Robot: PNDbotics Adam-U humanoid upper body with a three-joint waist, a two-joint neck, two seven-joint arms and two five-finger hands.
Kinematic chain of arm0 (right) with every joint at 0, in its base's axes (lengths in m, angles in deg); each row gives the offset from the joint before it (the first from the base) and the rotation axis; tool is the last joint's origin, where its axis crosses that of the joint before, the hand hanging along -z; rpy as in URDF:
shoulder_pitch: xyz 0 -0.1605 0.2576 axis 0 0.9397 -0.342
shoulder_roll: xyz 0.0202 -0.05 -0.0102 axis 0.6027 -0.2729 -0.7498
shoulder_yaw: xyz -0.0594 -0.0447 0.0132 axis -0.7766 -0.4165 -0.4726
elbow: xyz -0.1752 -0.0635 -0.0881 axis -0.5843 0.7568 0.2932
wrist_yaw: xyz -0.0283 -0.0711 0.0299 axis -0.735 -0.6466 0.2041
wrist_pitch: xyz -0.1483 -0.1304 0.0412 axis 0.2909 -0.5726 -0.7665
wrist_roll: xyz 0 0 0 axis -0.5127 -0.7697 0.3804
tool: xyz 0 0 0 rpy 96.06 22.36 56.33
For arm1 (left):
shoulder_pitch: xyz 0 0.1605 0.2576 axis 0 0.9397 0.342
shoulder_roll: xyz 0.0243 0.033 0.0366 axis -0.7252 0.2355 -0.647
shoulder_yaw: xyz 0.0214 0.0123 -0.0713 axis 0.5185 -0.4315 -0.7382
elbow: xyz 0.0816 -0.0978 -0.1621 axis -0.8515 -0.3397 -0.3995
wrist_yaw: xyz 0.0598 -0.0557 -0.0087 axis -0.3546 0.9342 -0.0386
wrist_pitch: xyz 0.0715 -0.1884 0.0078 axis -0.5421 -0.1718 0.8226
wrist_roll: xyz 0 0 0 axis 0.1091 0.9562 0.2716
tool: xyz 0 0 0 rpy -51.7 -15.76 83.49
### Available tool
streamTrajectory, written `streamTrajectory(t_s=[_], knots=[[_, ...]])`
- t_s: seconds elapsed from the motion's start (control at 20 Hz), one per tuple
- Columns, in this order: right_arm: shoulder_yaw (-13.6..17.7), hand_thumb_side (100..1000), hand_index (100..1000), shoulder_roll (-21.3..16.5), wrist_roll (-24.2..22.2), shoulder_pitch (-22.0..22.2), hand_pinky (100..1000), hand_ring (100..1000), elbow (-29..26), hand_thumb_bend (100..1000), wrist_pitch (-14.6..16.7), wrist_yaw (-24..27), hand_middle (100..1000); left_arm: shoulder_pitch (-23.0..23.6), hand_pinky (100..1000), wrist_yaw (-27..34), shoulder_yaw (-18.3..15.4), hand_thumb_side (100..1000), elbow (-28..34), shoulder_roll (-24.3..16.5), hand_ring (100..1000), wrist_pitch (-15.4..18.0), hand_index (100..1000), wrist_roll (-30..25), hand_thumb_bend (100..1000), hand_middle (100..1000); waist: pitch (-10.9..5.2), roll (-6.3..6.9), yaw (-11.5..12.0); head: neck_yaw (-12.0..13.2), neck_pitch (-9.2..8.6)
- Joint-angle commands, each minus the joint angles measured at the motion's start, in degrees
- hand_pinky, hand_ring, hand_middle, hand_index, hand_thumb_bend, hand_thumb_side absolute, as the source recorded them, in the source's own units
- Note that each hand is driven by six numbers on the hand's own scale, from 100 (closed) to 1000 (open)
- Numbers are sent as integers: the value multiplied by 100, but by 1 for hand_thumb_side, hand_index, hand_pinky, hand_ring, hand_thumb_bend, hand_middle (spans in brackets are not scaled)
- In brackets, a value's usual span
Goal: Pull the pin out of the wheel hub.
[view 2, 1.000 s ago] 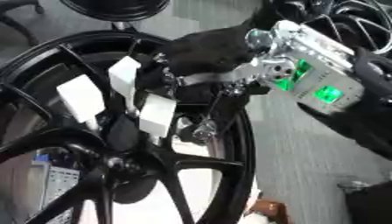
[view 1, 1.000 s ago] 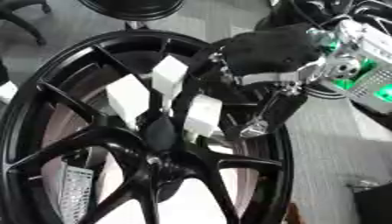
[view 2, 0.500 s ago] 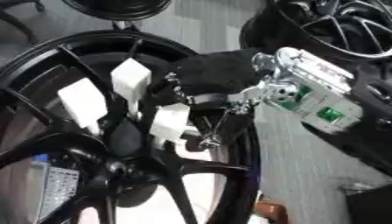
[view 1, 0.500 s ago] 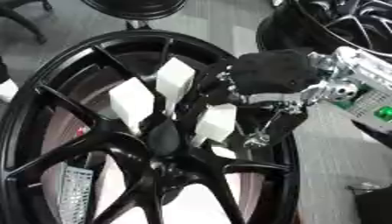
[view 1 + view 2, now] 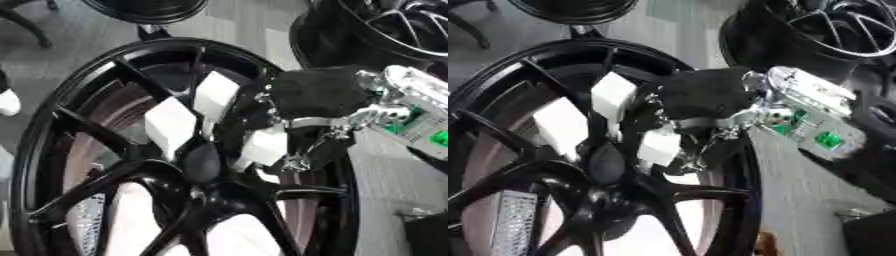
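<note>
Wheel hub (image 5: pixel 131 150) glossy black metal; hand (image 5: pixel 315 92) matt black, silver metal parts on the fingers.

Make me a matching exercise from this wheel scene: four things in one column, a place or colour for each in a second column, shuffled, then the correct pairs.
Things:
1. black wheel
2. right hand
3. white blocks
4. second wheel

Descriptions:
A. upper right, behind the work
B. on the wheel, close around the hub
C. reaching in from the right, over the spokes
D. fills most of the view, spokes meeting at a dark hub

Pairs: 1-D, 2-C, 3-B, 4-A
</note>
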Motion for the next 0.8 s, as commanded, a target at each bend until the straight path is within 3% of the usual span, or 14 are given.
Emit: streamTrajectory(t_s=[0.05,0.35,0.5,0.8], knots=[[61,100,795,-212,14,-41,916,865,15,341,-34,-90,734,-44,782,-18,14,944,106,-159,764,4,793,-44,117,779,-94,53,-3,-1,-122],[90,100,781,-227,-30,-22,915,855,15,267,-17,-157,719,-49,783,-15,26,951,104,-168,764,-5,793,-60,121,780,-97,32,11,-24,-188],[123,100,713,-256,-50,0,907,812,15,165,-28,-163,637,-40,784,-25,31,953,101,-177,765,-7,793,-68,121,780,-106,22,8,-18,-203],[252,100,585,-347,-97,6,896,763,15,100,3,-21,476,6,785,-38,39,956,77,-192,767,-18,793,-77,124,781,-182,19,-29,3,-184]])
